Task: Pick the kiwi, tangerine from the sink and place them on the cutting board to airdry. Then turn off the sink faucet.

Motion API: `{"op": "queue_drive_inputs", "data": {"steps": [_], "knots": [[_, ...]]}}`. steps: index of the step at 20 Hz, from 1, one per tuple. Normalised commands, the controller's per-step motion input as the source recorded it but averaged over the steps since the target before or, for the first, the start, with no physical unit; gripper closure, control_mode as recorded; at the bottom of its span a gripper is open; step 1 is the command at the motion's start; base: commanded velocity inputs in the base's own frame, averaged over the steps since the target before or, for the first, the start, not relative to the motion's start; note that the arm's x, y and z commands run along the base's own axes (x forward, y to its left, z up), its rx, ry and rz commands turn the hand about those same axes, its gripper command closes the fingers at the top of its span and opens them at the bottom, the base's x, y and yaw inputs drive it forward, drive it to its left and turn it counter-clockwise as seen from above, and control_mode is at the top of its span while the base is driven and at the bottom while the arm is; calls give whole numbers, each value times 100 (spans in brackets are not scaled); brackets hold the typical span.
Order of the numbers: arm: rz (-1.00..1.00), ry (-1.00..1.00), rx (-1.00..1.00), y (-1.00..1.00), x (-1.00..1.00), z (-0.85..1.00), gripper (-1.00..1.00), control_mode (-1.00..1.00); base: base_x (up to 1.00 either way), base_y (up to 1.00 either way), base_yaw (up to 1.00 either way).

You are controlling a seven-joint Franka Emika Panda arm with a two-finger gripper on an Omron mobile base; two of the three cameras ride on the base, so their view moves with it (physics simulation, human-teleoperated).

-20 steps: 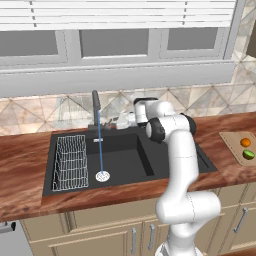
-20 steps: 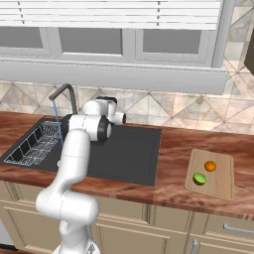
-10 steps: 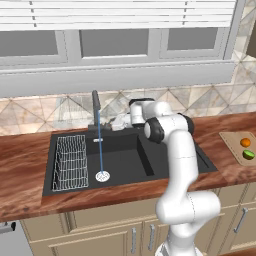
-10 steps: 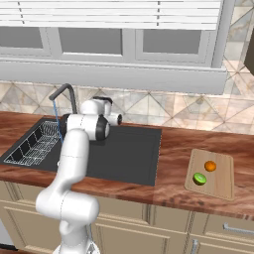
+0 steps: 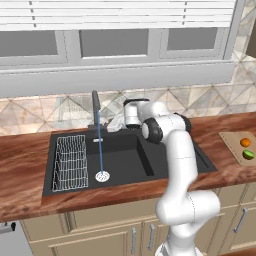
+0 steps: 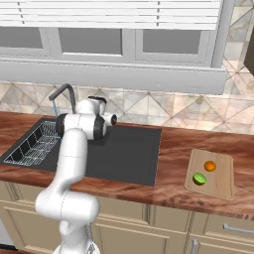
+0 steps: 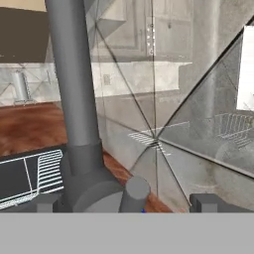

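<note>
Arm [image 5: 177, 150] reaching forward, wrist level, jaws spread wide, empty.

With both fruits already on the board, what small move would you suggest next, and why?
Probably ease the open gripper forward onto the sink faucet handle just ahead: water runs, while kiwi and tangerine sit on the cutting board.

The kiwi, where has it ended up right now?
The kiwi lies on the cutting board on the counter right of the sink, just beside the tangerine.

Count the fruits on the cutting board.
2: the tangerine at the back of the board, the kiwi in front of it.
</note>
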Motion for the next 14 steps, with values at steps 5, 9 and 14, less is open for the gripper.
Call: {"op": "queue_drive_inputs", "data": {"steps": [5,9,14], "knots": [[27,0,0,94,32,-3,-100,-100,0,0,0],[38,0,0,86,15,-8,-100,-100,0,0,0],[45,-2,-1,73,3,-13,-100,-100,0,0,0]]}}
